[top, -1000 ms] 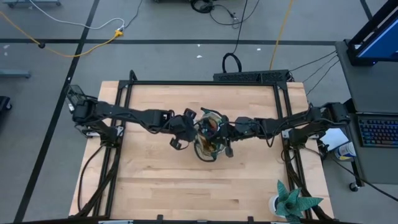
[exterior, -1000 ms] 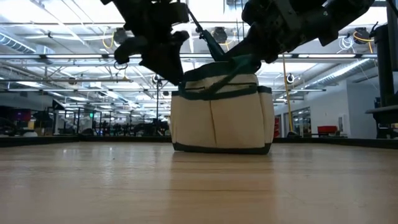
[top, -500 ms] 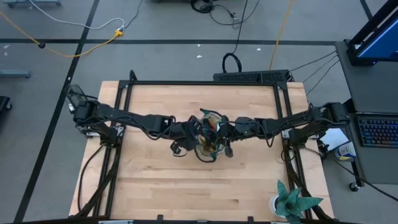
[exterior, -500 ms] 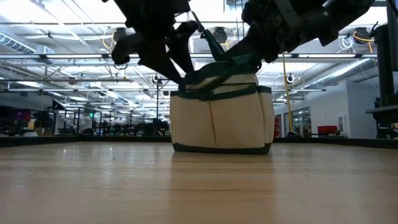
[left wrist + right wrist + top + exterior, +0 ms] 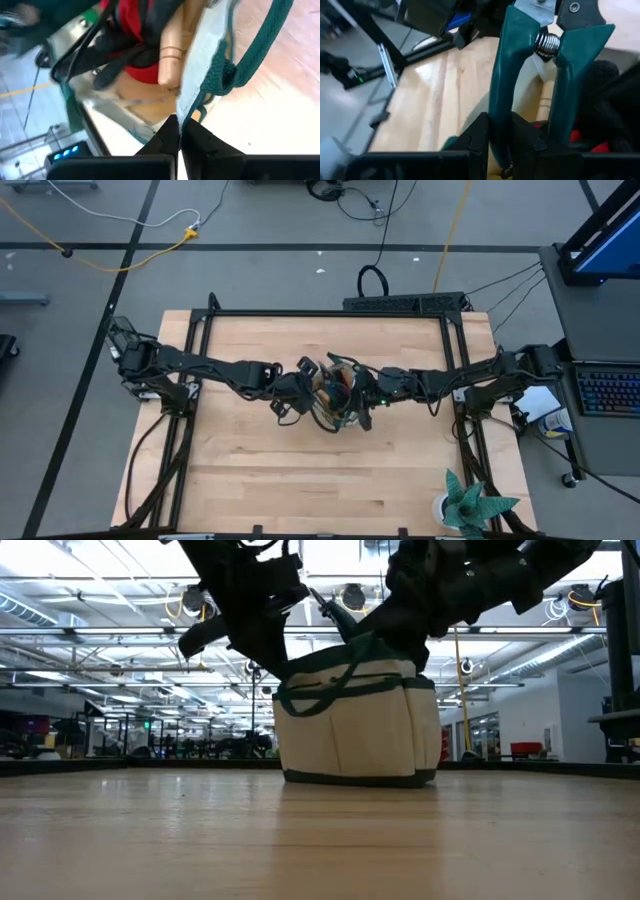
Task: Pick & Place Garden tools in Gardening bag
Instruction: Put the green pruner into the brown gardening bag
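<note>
The tan gardening bag (image 5: 331,418) with dark green trim stands mid-table, slightly tipped in the low view (image 5: 355,730). Inside it show a red glove (image 5: 136,22) and a wooden tool handle (image 5: 172,45). My left gripper (image 5: 307,381) is at the bag's left rim and is shut on it. My right gripper (image 5: 359,396) is over the bag's right side, shut on the green-handled pruning shears (image 5: 547,45). A green loop handle (image 5: 250,55) hangs slack outside the bag. My left gripper pinches the bag's pale canvas rim (image 5: 186,102) between its two fingers, on the bag's left side. Its fingers (image 5: 162,142) come from the table's left, slanting down. The bag's base is on the table. My right gripper pinches one green handle of the shears (image 5: 499,107) between its two fingers, at the end away from the spring (image 5: 546,44). The fingers lie across the handle and come from the table's right. The shears reach out over the bag's opening; their blades are out of the picture.
A spiky green plant in a white pot (image 5: 468,503) stands at the table's near right corner. The wooden table top (image 5: 250,470) lies around the bag. A black frame (image 5: 325,313) runs along the table's far and side edges.
My left gripper has closed on the bag's left rim. The bag has shifted a little toward the far edge and now leans, its left rim drawn down and outward.
</note>
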`<state>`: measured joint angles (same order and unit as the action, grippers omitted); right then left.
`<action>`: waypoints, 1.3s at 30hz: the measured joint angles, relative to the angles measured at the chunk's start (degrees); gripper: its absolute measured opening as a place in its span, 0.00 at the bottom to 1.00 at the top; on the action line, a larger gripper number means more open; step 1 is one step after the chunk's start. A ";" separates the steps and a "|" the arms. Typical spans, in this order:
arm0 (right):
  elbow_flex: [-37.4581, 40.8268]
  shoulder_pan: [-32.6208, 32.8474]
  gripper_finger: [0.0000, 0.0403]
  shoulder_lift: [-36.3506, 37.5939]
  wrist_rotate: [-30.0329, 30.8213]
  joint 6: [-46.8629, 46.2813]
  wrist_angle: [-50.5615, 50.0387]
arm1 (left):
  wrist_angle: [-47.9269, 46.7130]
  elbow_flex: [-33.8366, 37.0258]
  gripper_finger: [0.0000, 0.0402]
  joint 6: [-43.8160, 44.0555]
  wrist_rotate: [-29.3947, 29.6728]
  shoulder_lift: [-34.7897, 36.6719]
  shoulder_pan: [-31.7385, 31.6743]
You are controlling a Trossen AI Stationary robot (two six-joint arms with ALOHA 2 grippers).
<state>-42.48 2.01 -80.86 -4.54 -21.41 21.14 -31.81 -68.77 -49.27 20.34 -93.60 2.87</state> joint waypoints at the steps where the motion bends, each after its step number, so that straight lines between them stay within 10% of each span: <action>1: -0.02 0.10 0.11 0.00 0.02 -1.85 -0.04 | -0.13 0.00 0.03 0.97 0.70 0.07 0.05; 12: -0.01 -0.36 0.11 0.02 2.08 -10.17 -3.59 | 2.55 0.02 0.02 2.86 2.43 2.21 1.04; 17: -0.13 -2.17 0.11 0.13 -7.86 -16.72 -5.86 | 2.16 0.07 0.02 2.05 2.20 3.04 1.77; 39: 0.16 -3.01 0.45 0.40 -11.21 -4.89 7.24 | -1.95 0.04 0.02 7.65 0.81 3.56 1.55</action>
<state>-42.33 -1.00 -80.46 -15.75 -26.30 28.38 -33.76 -68.73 -41.62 21.15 -90.04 4.43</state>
